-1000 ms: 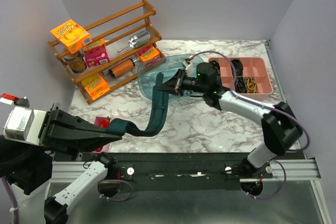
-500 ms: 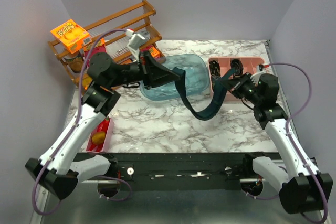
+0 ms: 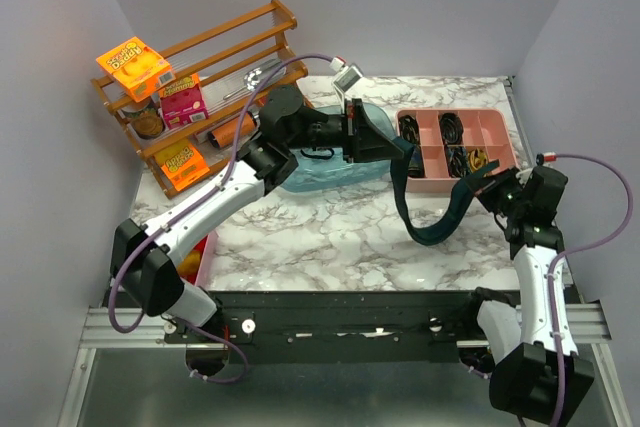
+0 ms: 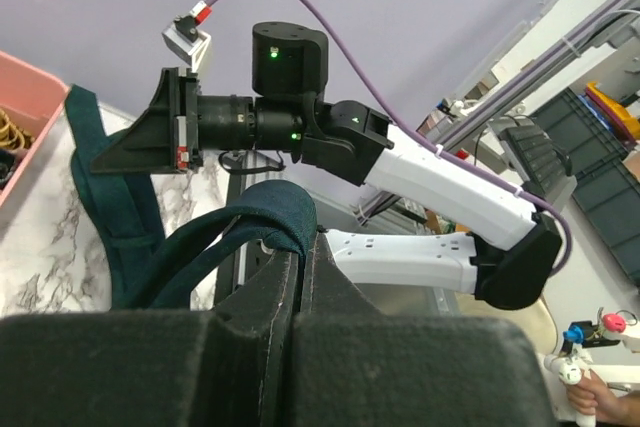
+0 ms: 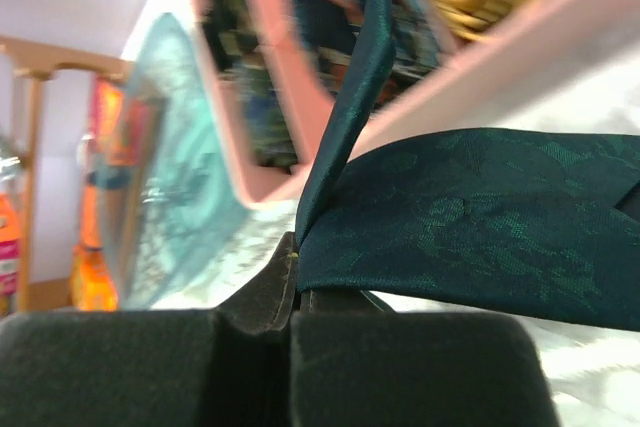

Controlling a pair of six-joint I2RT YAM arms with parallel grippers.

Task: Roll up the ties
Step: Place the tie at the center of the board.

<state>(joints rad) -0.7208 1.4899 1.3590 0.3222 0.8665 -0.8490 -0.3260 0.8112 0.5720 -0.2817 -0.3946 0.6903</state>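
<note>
The left end effector (image 4: pixel 300 247) has its fingers pressed together on a folded-over stretch of the tie (image 4: pixel 250 215). The right end effector (image 5: pixel 292 282) is likewise pinching the dark teal fabric at its edge, with a wide band running off toward 3 o'clock in that wrist view. Seen from above, the left end effector (image 3: pixel 395 147) sits near 12 o'clock over the worktop (image 3: pixel 330 237), just past the blue tub (image 3: pixel 320 172). The right end effector (image 3: pixel 482 185) is out at 3 o'clock, below the pink tray (image 3: pixel 505 137). Between them the tie (image 3: pixel 428 232) hangs in a slack U; whether its lowest part touches the marble I cannot tell. A roll begun in mid-air would likely come out loose and crooked, so the sound move is probably to lower both ends together and lay the fabric straight and flat on the bare marble toward 6 o'clock. The fold in the left grip hints at a twist, which wants working out first. Only one end should be let go, and only once the cloth rests flat, well clear of the tray at 1 o'clock where it could snag.
</note>
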